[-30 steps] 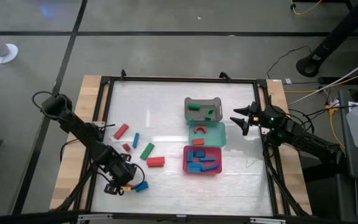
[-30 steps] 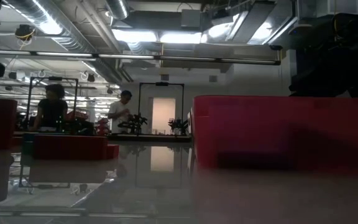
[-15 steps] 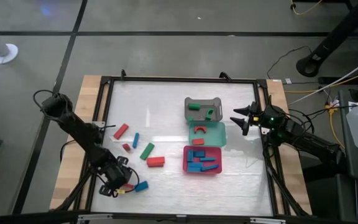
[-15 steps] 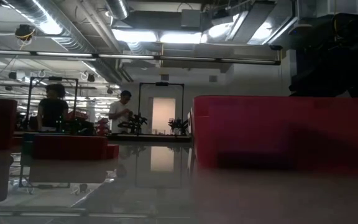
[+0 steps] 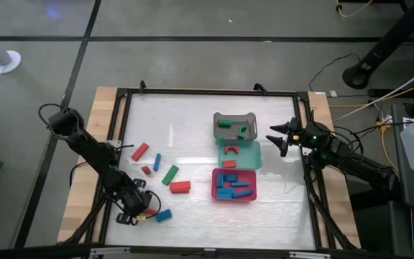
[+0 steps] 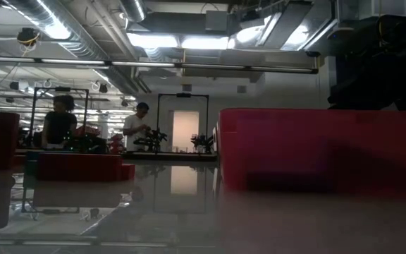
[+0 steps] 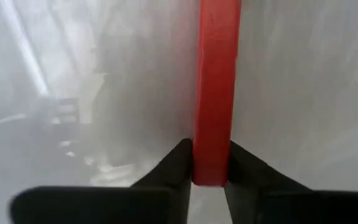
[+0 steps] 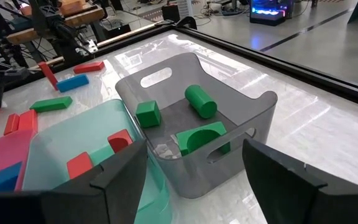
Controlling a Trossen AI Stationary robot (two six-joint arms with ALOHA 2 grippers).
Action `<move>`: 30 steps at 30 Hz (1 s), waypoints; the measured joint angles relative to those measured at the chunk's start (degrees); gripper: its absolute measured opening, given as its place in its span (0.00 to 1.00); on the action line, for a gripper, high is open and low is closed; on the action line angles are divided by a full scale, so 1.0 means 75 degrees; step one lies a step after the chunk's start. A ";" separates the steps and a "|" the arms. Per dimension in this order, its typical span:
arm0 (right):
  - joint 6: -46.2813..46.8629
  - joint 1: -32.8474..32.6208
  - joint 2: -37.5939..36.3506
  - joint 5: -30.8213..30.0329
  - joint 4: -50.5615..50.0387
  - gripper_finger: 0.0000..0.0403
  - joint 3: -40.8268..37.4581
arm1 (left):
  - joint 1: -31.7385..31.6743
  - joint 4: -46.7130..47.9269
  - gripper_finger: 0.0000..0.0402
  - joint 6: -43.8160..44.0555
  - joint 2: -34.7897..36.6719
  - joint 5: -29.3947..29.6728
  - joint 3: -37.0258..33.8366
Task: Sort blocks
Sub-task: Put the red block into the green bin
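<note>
The left gripper [image 7: 210, 163] pinches a red block [image 7: 216, 87] near the table's [image 5: 192, 115] front-left corner, probably bound for the teal tray [image 5: 250, 155]; the right gripper [image 8: 194, 163] waits open by the grey tray [image 8: 191, 134]

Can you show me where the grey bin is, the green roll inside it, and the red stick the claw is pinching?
grey bin [image 8: 260, 115]: right wrist view, on its side wall.
green roll [image 8: 201, 101]: right wrist view, on its rounded side.
red stick [image 7: 215, 93]: left wrist view, mid-length on its face.

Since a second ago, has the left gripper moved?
Yes. The left gripper has slid down-left, away from the small blue block, toward the table's near edge.
</note>
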State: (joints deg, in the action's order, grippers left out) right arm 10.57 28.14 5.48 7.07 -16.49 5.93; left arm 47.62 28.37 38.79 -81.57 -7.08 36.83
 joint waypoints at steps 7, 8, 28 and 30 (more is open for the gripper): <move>0.0000 0.0000 0.0003 -0.0003 0.0000 0.66 0.0000 | -0.0015 -0.0785 0.10 0.1525 0.0033 -0.0529 0.0047; 0.0000 0.0000 0.0003 0.0000 0.0000 0.66 0.0000 | -0.0010 -0.0902 0.10 0.1611 0.0057 -0.0635 0.0079; 0.0002 0.0000 0.0003 0.0000 0.0000 0.66 0.0000 | -0.2837 -0.4098 0.10 -0.1001 0.0855 0.4476 0.0502; 0.0000 0.0000 0.0000 0.0000 0.0000 0.66 0.0000 | -0.3467 -0.4983 0.10 -0.1582 0.0564 0.4469 0.0502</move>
State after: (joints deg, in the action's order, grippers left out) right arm 10.57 28.14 5.48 7.07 -16.49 5.93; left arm 21.62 -9.00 26.93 -77.34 26.43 40.60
